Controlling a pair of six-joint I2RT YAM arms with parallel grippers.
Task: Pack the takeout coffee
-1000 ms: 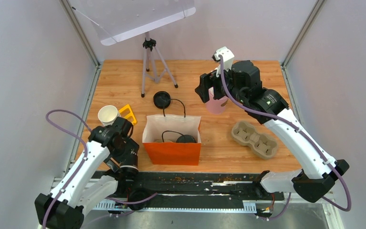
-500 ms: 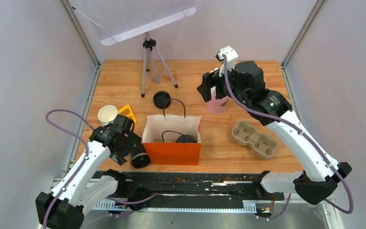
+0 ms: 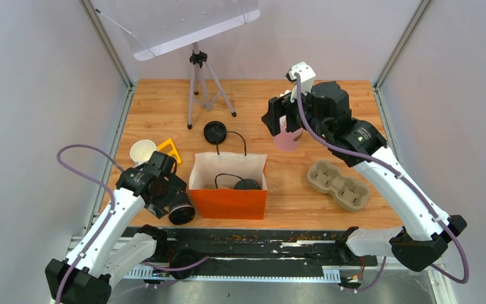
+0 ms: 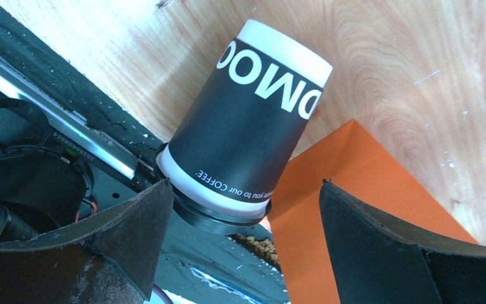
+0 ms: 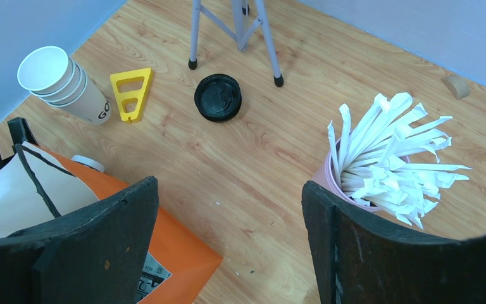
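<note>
A takeout cup [image 4: 247, 120] with a black sleeve, white rims and a black lid [image 4: 218, 218] lies on its side on the table, against the left side of the orange paper bag [image 3: 229, 196]. It also shows in the top view [image 3: 181, 214]. My left gripper [image 4: 243, 183] is open, its jaws wide on either side of the cup's lid end without gripping it. Another black-lidded cup [image 3: 247, 184] sits inside the bag. My right gripper [image 5: 229, 183] is open and empty, hovering over the table beside the pink cup of straws [image 5: 380, 158].
A stack of lidless white cups [image 3: 143, 152] and a yellow plastic triangle [image 3: 170, 151] lie left of the bag. A loose black lid [image 3: 214, 132] lies behind it. There is a brown pulp tray [image 3: 338, 183] to the right, a tripod [image 3: 197, 82] at the back, and a black rail [image 3: 253, 244] along the near edge.
The cup was under my left gripper near the table edge. It now lies tipped on its side beside the bag, with the gripper swung toward it. The right arm shifted slightly.
</note>
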